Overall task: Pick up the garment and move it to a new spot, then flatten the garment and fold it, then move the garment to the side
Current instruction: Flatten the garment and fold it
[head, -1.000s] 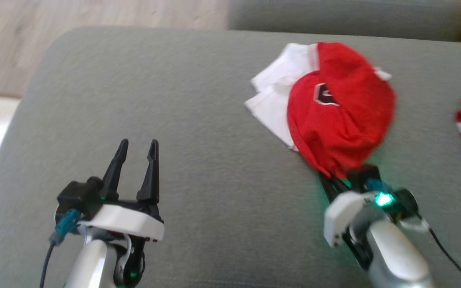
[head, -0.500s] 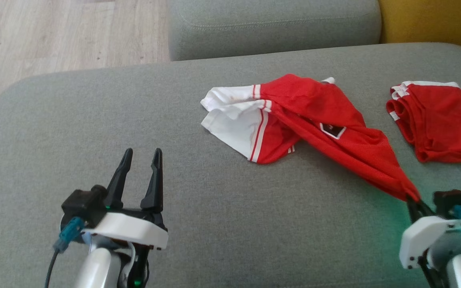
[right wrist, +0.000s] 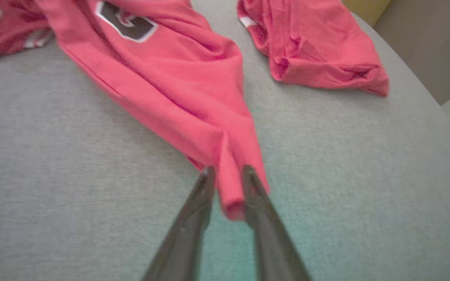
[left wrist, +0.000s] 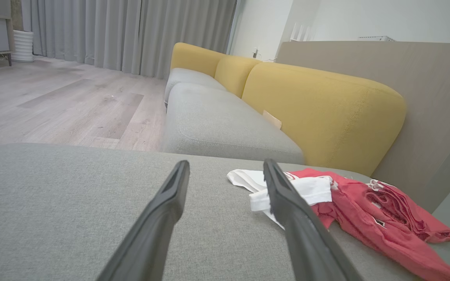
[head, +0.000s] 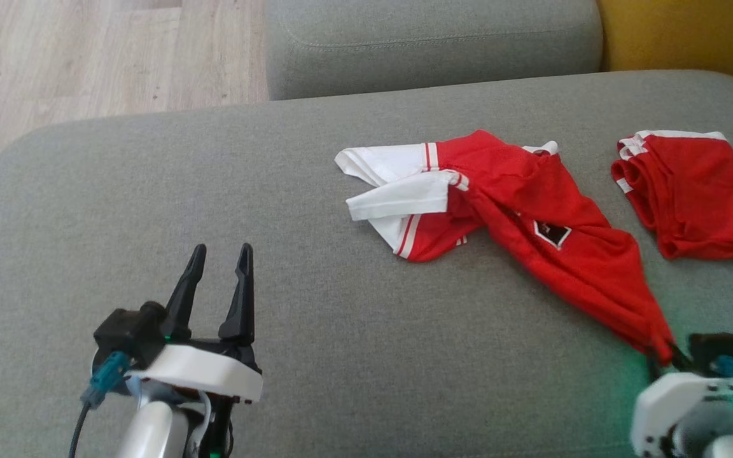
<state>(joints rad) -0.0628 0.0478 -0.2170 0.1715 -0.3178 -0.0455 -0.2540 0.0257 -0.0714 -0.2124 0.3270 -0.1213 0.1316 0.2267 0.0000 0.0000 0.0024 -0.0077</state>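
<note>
Head view: red-and-white jersey (head: 564, 254) lies further toward 5 o'clock than 0.5 s ago, stretched across the grey sofa cushion (head: 277, 210).
Left wrist view: left gripper (left wrist: 225, 163) spread, empty; jersey at 3 o'clock.
Right wrist view: right gripper (right wrist: 228, 169) releasing the jersey's bunched edge.
Reading: relocation under way; flattening pending.
</note>
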